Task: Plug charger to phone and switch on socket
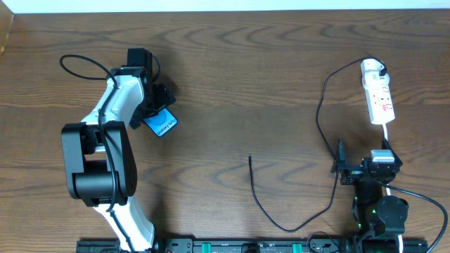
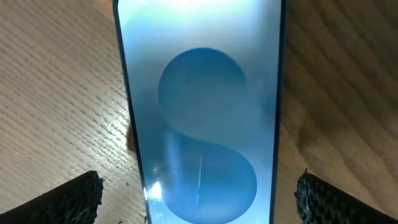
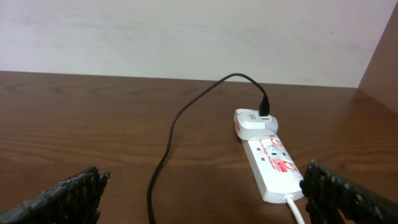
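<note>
Early in the task, by the look of it. At left on the wooden bench (image 1: 232, 63), a phone (image 1: 162, 126) with a glowing blue screen, straddled by the left claw (image 2: 198, 199): fingers (image 2: 68, 200) spread wide, clear of both long edges, nothing gripped. Possibly tipped rather than flat beneath the claw; hard to judge from above.

At far right, a white power strip (image 1: 380, 98), with the charger's white adapter (image 1: 373, 68) already seated at its far end. From the adapter, a thin black cable (image 1: 318, 112) looping down across the bench to a free plug tip (image 1: 250, 157), bare on the wood, well apart from the phone and touched by neither claw.

Near the strip's lead end, the right claw (image 3: 204, 186), wide open and empty, aimed at the strip.

Done, apparently: adapter in the strip. Left: plug tip into the phone, then the switch. Red switch marks visible, but on or off not readable.
</note>
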`<state>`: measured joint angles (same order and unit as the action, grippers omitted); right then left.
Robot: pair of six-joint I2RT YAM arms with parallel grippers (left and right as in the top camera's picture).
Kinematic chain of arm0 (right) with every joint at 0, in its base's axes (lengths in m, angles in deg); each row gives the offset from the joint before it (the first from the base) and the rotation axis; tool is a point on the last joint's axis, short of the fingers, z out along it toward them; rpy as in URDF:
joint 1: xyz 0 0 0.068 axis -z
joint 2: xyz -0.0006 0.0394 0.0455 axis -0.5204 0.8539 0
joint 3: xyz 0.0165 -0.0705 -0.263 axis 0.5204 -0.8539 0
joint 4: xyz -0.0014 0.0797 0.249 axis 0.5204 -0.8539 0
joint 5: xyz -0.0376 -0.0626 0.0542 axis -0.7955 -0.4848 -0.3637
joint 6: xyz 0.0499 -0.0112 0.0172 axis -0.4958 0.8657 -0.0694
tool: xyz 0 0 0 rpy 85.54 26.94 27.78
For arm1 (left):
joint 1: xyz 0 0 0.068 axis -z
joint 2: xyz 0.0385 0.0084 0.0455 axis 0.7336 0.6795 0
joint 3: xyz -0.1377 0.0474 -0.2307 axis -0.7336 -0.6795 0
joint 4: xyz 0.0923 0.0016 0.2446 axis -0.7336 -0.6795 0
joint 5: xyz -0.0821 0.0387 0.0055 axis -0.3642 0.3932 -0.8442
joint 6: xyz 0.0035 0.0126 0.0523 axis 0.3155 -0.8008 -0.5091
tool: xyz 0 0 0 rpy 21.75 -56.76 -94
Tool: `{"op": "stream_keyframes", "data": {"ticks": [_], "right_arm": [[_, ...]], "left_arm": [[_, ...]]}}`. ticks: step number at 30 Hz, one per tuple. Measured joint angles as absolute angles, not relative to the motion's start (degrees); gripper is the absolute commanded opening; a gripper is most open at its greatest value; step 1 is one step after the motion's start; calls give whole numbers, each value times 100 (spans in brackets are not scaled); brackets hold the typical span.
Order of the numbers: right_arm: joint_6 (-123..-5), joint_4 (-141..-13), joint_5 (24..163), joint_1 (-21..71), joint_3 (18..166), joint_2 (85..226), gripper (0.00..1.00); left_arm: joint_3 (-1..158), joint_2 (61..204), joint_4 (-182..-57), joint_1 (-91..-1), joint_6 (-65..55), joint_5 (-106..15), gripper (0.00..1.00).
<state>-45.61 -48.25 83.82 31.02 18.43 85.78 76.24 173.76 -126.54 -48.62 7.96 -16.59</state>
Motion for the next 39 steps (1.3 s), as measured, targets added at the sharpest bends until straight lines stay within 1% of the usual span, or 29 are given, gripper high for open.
{"op": "stream_keyframes", "data": {"ticks": [10, 39], "right_arm": [[-4561, -4825, 8382, 3102, 1843, 8578, 99], [-4561, -4825, 8382, 3102, 1843, 8578, 99]], "left_arm": [[7624, 17712, -12582, -4862, 949, -1679, 99], [7624, 17712, -12512, -4862, 1391, -1677, 98]]}}
